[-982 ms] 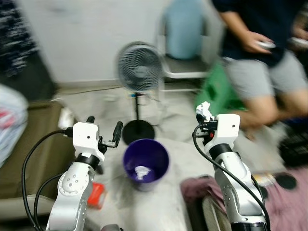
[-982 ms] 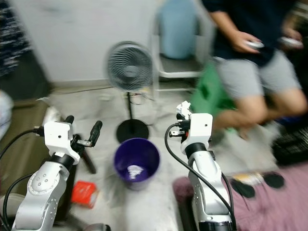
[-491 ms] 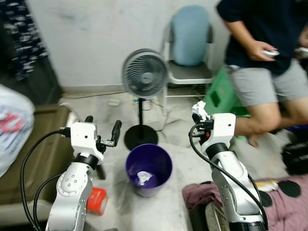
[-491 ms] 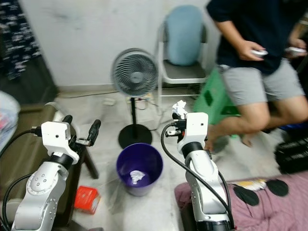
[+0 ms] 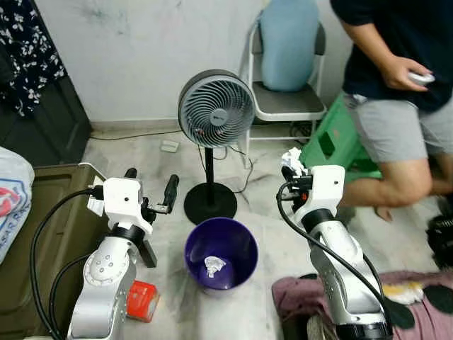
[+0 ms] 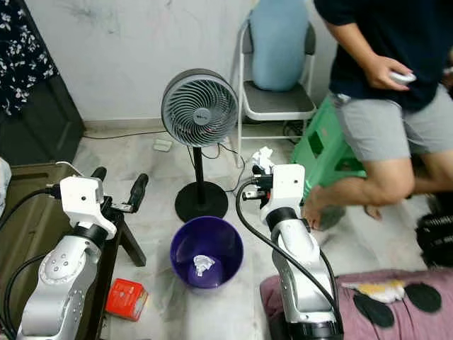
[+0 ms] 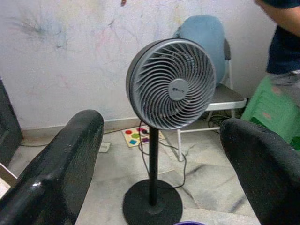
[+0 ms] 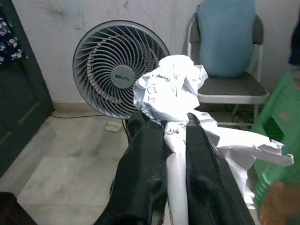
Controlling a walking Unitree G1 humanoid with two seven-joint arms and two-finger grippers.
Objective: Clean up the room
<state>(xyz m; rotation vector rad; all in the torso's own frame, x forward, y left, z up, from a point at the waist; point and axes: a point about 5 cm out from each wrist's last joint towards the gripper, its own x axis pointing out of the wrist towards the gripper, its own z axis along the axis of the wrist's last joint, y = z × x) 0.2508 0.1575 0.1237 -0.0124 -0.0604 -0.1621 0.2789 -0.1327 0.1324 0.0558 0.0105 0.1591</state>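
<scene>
A purple bin (image 5: 221, 253) stands on the floor between my two arms, with a crumpled white paper (image 5: 214, 266) lying inside it. My right gripper (image 5: 289, 170) is raised to the right of the bin and above its rim, shut on a crumpled white paper ball (image 8: 171, 92); the black fingers (image 8: 143, 173) pinch the paper from both sides. My left gripper (image 5: 150, 185) is held up to the left of the bin, open, with nothing between its fingers (image 7: 56, 166).
A standing fan (image 5: 215, 110) on a round black base is just behind the bin. A chair with a blue cushion (image 5: 287, 49), a green stool (image 5: 333, 142) and a person (image 5: 396, 92) are at the back right. A red packet (image 5: 141, 300) lies on the floor by a dark green case (image 5: 35, 241).
The camera has steadied and shifted; the view is sharper now. The person at right has moved a little. Both grippers have moved a little, the right one still holding the paper.
</scene>
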